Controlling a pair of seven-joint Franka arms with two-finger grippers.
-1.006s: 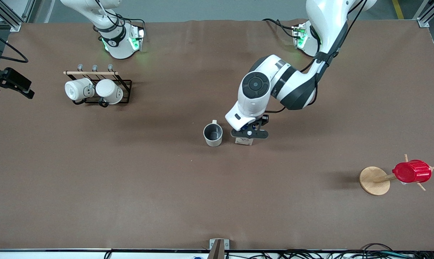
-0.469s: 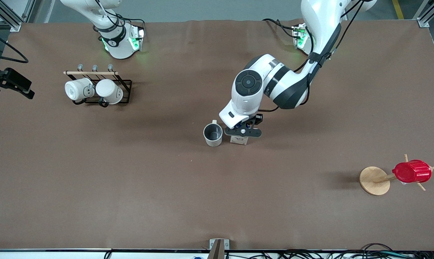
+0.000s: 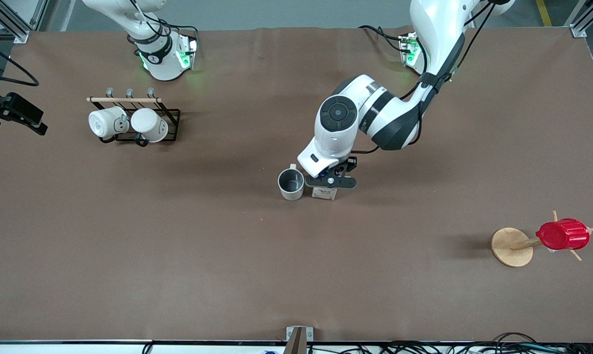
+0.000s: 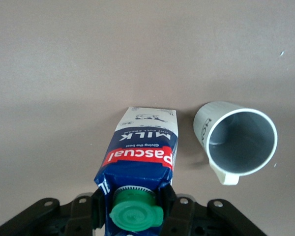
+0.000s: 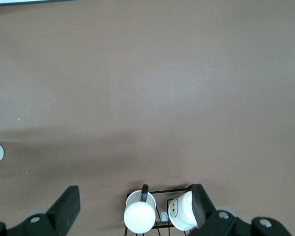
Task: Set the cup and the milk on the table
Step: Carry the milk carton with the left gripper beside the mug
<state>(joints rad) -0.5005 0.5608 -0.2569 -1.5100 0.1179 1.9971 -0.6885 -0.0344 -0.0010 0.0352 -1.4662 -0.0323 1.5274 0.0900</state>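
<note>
The cup, off-white with a dark grey inside, stands upright near the middle of the brown table. My left gripper is right beside it, toward the left arm's end, shut on the milk. In the left wrist view the fingers clamp the blue and white carton just under its green cap, and the cup sits a small gap away. Whether the carton's base touches the table I cannot tell. My right gripper hangs open and empty, high over the table, left of the mug rack in the front view.
A black wire rack with two white mugs stands near the right arm's base. A wooden stand carrying a red ribbed cup is toward the left arm's end, nearer the front camera.
The left arm has carried the milk a short way toward the cup, closing the gap between them. The cup and the right arm have stayed still.
</note>
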